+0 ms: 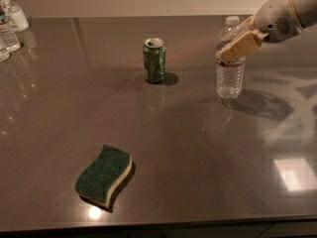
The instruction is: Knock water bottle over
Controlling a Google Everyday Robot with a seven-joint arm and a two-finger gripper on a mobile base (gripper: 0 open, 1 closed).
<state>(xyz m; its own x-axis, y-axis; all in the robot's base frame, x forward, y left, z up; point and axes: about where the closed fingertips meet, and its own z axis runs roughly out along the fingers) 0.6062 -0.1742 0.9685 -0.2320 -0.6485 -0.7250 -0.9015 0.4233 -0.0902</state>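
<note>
The water bottle (231,72) is held upright just above the dark table at the right, clear ribbed plastic with a white cap and a red, white and blue label band. My gripper (238,45) comes in from the upper right on a white arm. Its tan fingers (242,44) lie across the bottle's upper part, just below the cap, and cover the shoulder. A green can (154,60) stands upright to the left of the bottle.
A green and yellow sponge (104,175) lies near the table's front edge. Small clear bottles (7,32) and a white pump-top bottle (15,14) stand at the far left corner. The table's front edge (158,226) runs along the bottom.
</note>
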